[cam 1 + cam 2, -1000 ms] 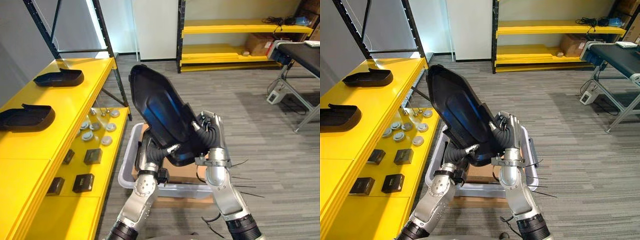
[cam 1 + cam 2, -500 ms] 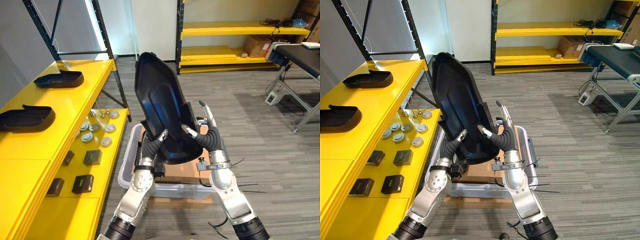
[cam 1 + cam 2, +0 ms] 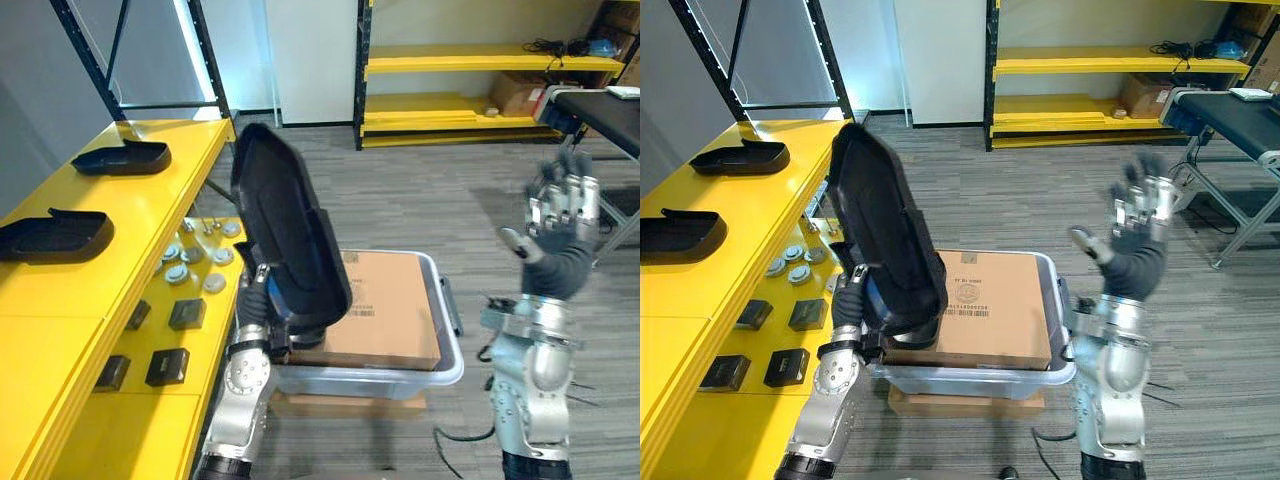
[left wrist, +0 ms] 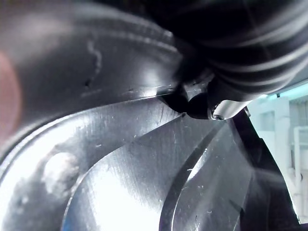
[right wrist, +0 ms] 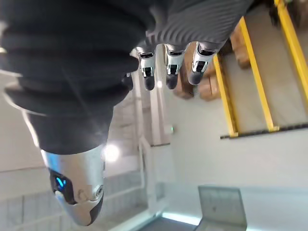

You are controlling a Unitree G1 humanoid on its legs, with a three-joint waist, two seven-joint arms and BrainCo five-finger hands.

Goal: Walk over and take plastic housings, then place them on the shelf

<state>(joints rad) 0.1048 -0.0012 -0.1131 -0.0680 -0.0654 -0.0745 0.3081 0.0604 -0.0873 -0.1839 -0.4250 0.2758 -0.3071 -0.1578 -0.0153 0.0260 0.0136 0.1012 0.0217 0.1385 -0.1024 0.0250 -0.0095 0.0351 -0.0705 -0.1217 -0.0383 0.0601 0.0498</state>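
Currently long glossy black plastic housing (image 3: 285,230) stands upright just right of yellow shelf (image 3: 150,210), lower end clasped by curled fingers of left hand (image 3: 850,298), right hand (image 3: 558,228) raised empty, fingers spread; likely light, stiff, slick, so grip the rim.

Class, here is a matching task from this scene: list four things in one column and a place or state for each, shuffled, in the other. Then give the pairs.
1 large black housing
2 right hand
3 cardboard box
4 nearer small black housing

A sitting in the plastic bin
B lying on the yellow shelf
C raised, open, empty
D gripped by the left hand

Pairs: 1-D, 2-C, 3-A, 4-B.
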